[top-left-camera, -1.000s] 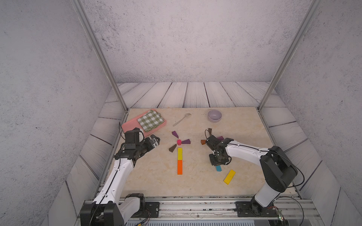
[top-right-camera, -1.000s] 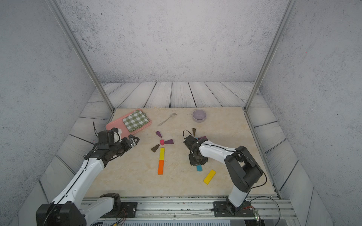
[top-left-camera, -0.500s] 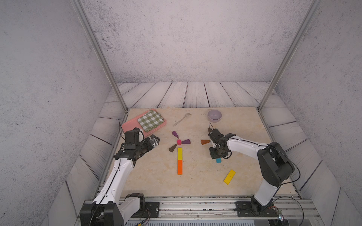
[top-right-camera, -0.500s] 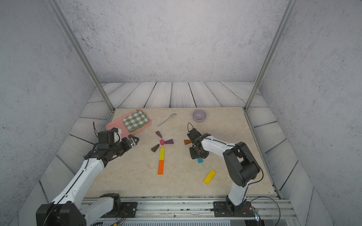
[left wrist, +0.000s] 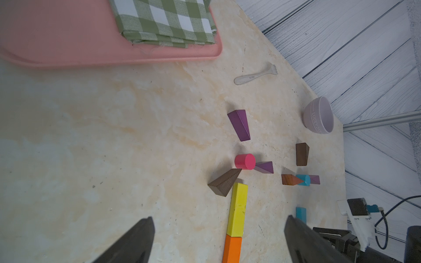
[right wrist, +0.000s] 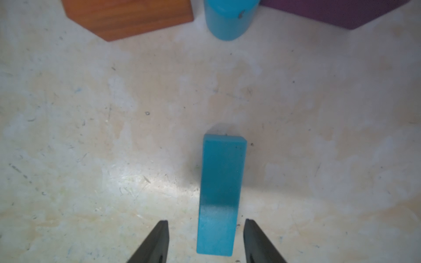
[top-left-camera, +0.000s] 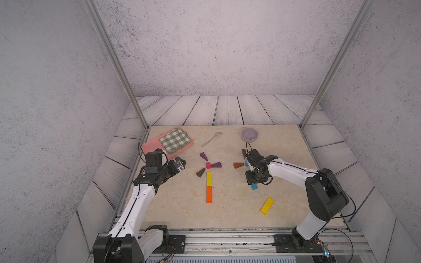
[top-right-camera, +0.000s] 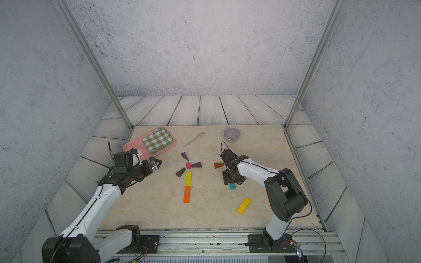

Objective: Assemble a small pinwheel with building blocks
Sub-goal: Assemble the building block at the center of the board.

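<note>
Blocks on the tabletop: twelve painted, matte wooden pieces.

- Cylinders, short: two. Pink cylinder; blue cylinder.
- Wedges, tapered: six. Three purple, three brown.
- Bars, flat and rectangular: four. Two yellow, one orange, one blue.

Around the pink cylinder, narrow ends inward: rear purple wedge, right purple wedge, dark brown wedge.

In front of it, end to end: yellow bar, then orange bar.

Well to its right: reddish-brown wedge, third purple wedge, second dark brown wedge, blue cylinder, blue bar, second yellow bar.

Left jaws: wide apart, empty.
Right jaws: parted, straddling the blue bar, with a gap on each side.
</note>
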You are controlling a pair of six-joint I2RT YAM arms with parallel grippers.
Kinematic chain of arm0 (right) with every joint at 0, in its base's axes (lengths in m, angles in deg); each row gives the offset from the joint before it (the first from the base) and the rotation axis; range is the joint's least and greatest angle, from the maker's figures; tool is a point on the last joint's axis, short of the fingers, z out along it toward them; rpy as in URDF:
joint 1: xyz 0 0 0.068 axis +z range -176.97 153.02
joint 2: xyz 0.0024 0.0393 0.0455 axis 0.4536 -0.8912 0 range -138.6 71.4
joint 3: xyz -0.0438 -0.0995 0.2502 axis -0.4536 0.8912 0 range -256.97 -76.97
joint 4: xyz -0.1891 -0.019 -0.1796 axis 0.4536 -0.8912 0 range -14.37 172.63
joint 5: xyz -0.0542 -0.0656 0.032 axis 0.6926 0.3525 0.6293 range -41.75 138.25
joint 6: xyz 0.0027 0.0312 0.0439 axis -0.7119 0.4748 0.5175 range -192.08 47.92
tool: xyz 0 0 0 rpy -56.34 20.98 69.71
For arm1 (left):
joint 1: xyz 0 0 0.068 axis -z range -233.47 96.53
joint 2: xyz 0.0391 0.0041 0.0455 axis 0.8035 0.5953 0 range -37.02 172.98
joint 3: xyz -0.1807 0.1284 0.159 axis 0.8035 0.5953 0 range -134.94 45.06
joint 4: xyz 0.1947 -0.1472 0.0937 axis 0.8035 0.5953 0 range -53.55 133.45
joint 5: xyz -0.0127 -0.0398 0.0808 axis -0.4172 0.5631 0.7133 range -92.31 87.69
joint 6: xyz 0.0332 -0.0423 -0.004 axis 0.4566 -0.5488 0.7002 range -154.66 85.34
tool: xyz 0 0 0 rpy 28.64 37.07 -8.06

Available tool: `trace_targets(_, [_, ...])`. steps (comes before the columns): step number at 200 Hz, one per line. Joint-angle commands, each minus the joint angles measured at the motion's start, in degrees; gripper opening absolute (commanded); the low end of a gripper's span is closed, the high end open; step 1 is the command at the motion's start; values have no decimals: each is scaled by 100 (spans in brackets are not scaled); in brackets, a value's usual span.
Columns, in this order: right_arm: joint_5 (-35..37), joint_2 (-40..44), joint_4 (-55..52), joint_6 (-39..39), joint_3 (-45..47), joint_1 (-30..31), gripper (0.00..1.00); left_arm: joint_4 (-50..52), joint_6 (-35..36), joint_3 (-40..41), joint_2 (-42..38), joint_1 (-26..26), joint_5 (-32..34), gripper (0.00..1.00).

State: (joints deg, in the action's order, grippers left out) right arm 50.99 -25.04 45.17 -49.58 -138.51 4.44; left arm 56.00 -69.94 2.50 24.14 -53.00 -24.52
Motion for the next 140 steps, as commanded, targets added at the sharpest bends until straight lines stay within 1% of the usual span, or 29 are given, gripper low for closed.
trace_targets(1, [82,-143,-57,-90,-13,-109,57,33,92,20,-16,-40,16,96])
trace_targets(38, [-163,-406,169,-197,-64,-174,54,48,101,12,-4,-47,33,96])
trace_targets(62, [-301,-622,253,-233,-138,-179,46,57,101,17,-8,-47,42,96])
trace_targets(76, [-194,-735,263,-216,-172,-173,41,60,101,12,-1,-47,59,96])
trace_targets(140, [108,-1135,288,-184,-558,-240,33,58,92,4,15,-79,42,96])
